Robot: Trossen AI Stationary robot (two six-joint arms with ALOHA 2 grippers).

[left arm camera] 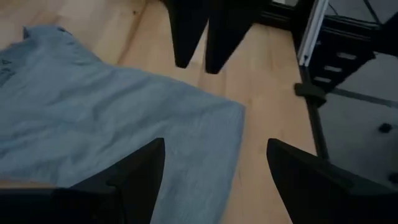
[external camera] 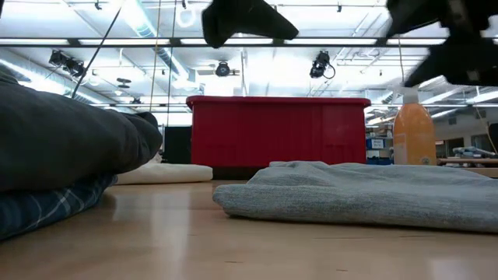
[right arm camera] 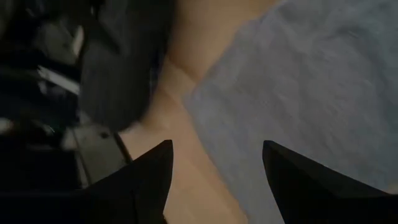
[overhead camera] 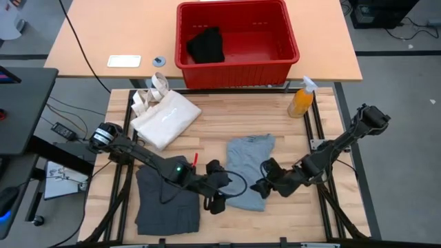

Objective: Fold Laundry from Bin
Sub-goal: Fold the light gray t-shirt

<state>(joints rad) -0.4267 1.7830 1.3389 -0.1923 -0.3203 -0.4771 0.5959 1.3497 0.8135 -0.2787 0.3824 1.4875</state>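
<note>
A folded light grey piece [overhead camera: 249, 169] lies flat on the wooden table [overhead camera: 220, 117]; it also shows in the low view [external camera: 373, 194]. A dark charcoal-grey piece [overhead camera: 167, 200] lies on a blue plaid shirt [external camera: 43, 208] at the near left. A black piece [overhead camera: 205, 45] lies in the red bin [overhead camera: 289, 52] at the far edge. My left gripper [overhead camera: 222, 187] hovers open over the light grey piece's near left part [left arm camera: 124, 118]. My right gripper [overhead camera: 264, 180] hovers open over its near right edge [right arm camera: 311, 93]. The two grippers face each other.
A cream tote bag [overhead camera: 165, 117] lies at the far left of the table. An orange spray bottle [overhead camera: 302, 100] stands at the far right. Bare wood shows between the bag, the bottle and the grey piece. A phone [overhead camera: 124, 61] lies on the desk beyond.
</note>
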